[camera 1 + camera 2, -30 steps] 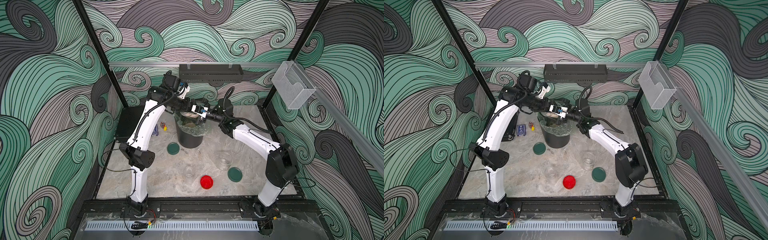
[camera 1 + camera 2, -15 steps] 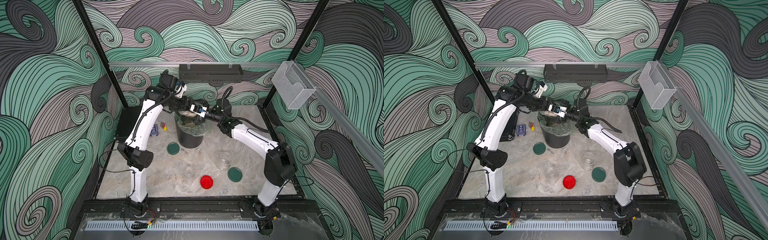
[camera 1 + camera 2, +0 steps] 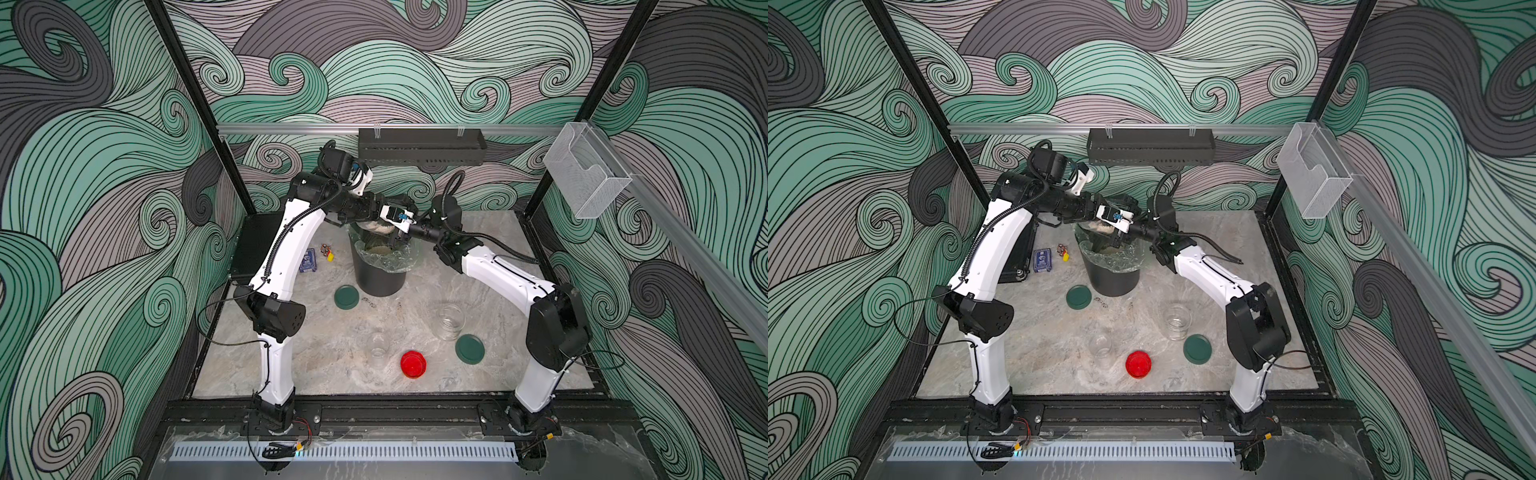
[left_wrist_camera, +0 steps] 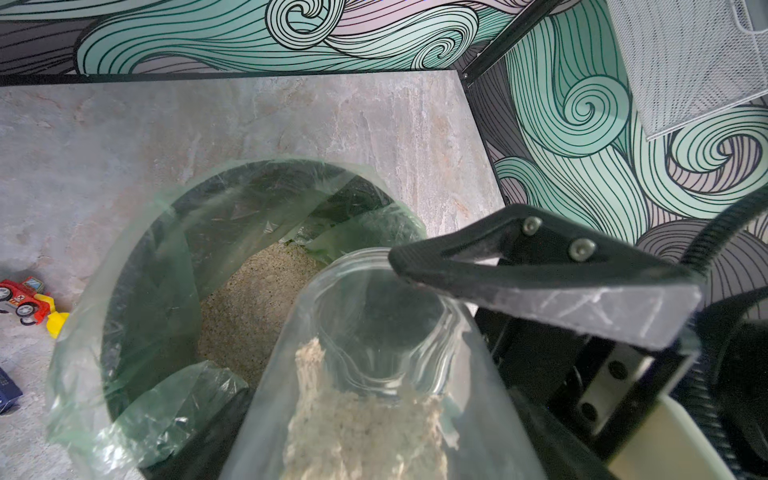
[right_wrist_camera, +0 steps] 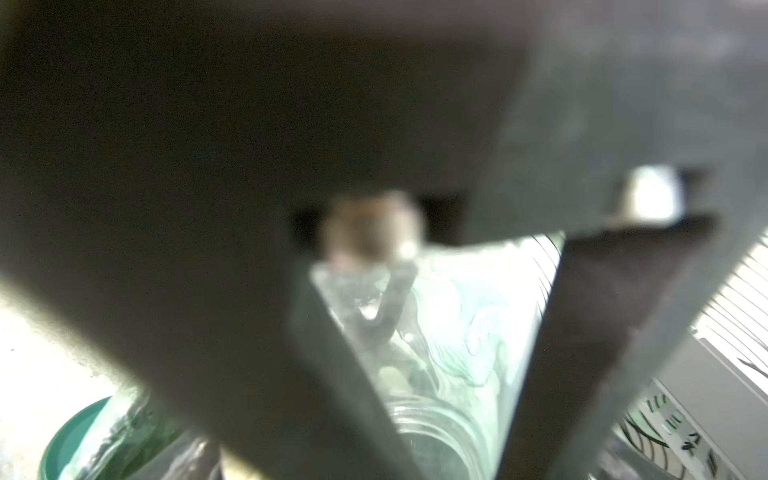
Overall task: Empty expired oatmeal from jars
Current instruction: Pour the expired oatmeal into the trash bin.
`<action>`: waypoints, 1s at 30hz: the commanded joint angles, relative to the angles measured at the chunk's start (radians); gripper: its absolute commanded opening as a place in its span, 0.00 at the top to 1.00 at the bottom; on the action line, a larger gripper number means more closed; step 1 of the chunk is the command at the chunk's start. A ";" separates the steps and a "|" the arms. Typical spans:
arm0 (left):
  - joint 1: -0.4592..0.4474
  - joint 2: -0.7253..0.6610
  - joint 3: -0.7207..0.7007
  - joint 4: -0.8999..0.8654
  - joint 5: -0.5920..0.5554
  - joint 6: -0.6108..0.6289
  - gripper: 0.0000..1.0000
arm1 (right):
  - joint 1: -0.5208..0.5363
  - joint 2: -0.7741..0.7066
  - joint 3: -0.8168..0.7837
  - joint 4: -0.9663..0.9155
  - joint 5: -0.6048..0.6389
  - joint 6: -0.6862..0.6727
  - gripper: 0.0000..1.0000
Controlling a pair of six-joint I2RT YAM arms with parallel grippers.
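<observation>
My left gripper point(image 3: 376, 220) is shut on a clear glass jar point(image 3: 374, 227), held tilted with its mouth over the black bin point(image 3: 380, 282). In the left wrist view, oatmeal point(image 4: 365, 432) lies along the jar's lower wall. More of it is heaped at the bottom of the lined bin point(image 4: 249, 299). My right gripper point(image 3: 397, 241) is open at the jar's mouth, one of its fingers point(image 4: 519, 266) resting at the rim. Two empty jars point(image 3: 449, 321) point(image 3: 378, 344) stand at the front, beside two green lids point(image 3: 346, 296) point(image 3: 469, 348) and a red lid point(image 3: 413, 364).
A toy car point(image 3: 327, 251) and a blue card box point(image 3: 307, 261) lie left of the bin, next to a black box point(image 3: 253, 249) at the left edge. A black shelf point(image 3: 419, 145) hangs on the back rail, a white mesh holder point(image 3: 582, 183) on the right rail.
The left arm's upper joints have shifted slightly left. The jar stays tilted over the bin, with the right gripper at its mouth.
</observation>
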 commanded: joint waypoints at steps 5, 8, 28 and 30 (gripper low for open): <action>-0.010 -0.052 0.050 -0.026 0.044 -0.023 1.00 | 0.004 0.039 0.048 -0.028 -0.017 0.068 0.12; -0.010 -0.053 0.050 -0.020 0.043 -0.019 1.00 | 0.004 0.036 0.050 -0.036 -0.026 0.074 0.20; -0.003 -0.123 -0.089 0.186 0.123 -0.087 0.21 | -0.006 0.031 0.085 -0.094 -0.068 0.122 0.59; 0.002 -0.136 -0.111 0.208 0.123 -0.100 0.18 | -0.010 0.031 0.085 -0.094 -0.074 0.130 0.60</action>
